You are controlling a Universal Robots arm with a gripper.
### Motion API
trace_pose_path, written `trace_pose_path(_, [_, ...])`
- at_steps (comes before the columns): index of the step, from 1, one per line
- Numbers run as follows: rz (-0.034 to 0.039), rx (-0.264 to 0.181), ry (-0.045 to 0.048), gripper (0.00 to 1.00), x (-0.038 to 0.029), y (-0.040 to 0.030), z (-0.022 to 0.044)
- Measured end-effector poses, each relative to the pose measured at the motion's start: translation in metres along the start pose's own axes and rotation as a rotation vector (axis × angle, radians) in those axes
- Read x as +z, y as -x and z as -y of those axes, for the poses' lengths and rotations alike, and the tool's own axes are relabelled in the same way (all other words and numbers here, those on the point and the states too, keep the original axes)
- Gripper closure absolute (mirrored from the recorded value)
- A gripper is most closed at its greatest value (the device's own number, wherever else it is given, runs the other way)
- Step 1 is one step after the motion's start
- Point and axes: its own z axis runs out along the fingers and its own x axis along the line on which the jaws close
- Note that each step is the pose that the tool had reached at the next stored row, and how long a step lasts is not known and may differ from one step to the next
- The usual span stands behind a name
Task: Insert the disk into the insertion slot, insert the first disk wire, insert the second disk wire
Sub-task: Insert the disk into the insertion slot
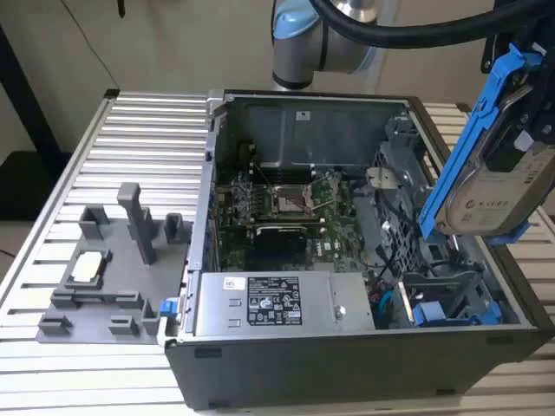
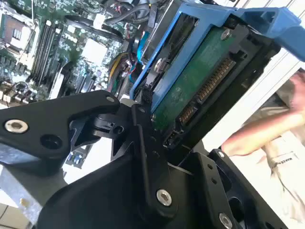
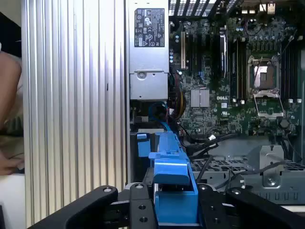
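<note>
My gripper [image 1: 520, 130] is shut on the disk [image 1: 486, 186], a silver-grey drive with a white label in a bright blue carrier frame. In the exterior view the disk hangs steeply tilted above the open computer case's right edge. It is well above the insertion slot [image 1: 440, 286], a grey sheet-metal bay in the drive cage at the case's near right corner. In the second wrist view the disk [image 2: 200, 76] shows its green circuit board and connector between my black fingers [image 2: 143, 129]. In the first wrist view the blue carrier [image 3: 172, 186] sits between the pads of the gripper [image 3: 174, 210].
Another blue-fronted carrier [image 1: 429, 312] sits in the cage below the slot. The silver power supply [image 1: 269, 303] lies along the case's front, and the motherboard [image 1: 286, 208] sits behind it. A grey fixture [image 1: 113, 277] stands on the slatted table. A person's arm [image 2: 267, 138] is close by.
</note>
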Motion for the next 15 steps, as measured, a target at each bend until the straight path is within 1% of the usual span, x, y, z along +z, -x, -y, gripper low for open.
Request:
trace_pose_path(11, [0.0000, 0.000, 0.0000, 0.67, 0.0000, 0.0000, 0.0000])
trace_pose_path(15, [-0.0002, 0.000, 0.0000, 0.67, 0.0012, -0.0017, 0.0013])
